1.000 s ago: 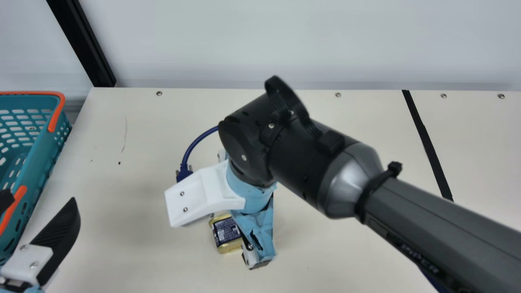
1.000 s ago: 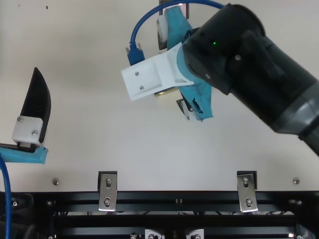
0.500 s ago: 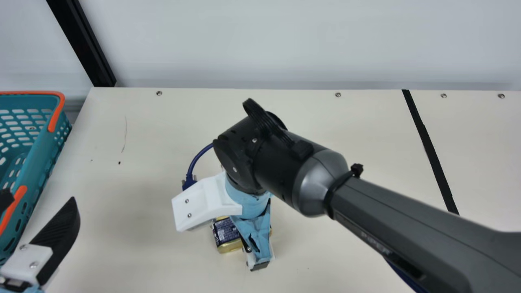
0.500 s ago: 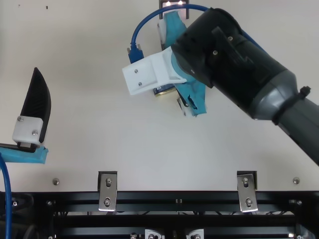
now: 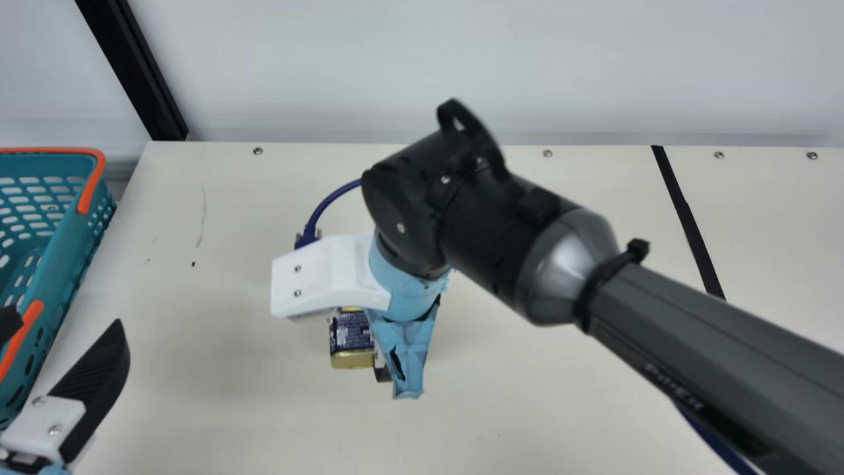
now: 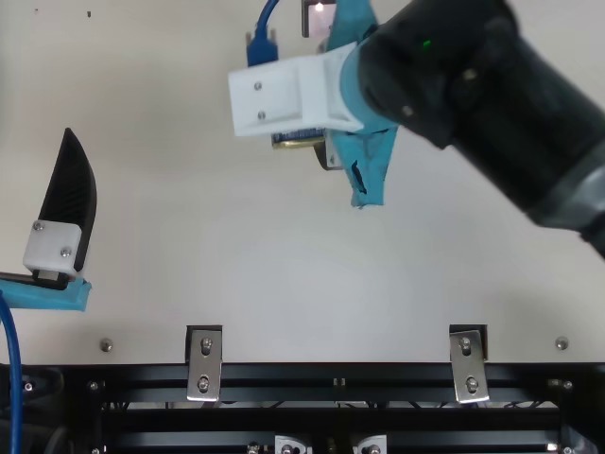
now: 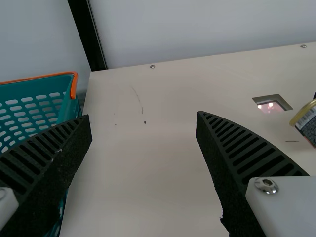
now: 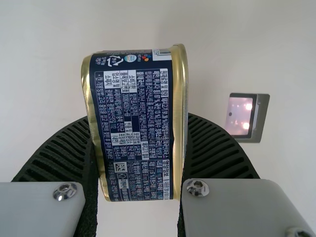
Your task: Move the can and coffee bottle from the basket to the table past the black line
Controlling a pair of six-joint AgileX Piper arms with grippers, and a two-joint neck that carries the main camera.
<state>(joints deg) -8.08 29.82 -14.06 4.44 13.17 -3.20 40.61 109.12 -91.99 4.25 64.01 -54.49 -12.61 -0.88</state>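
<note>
My right pincer (image 5: 402, 359) squeezes the can (image 5: 351, 341) over the table (image 5: 231, 396), my left pincer (image 5: 64, 322) spread wide near the basket (image 5: 60, 251)

Main view slants across table (image 5: 231, 409); top, steeper, shares near part; wrist views close behind fingers (image 8: 212, 148).

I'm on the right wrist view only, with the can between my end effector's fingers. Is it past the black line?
Observer: No. The main view has the can on the basket side of the black line.
Operator: Is the left end effector holding anything?
Observer: The left end effector is open, nothing between its fingers.
Operator: Where's the basket?
Observer: The basket is at the main view's left edge.
</note>
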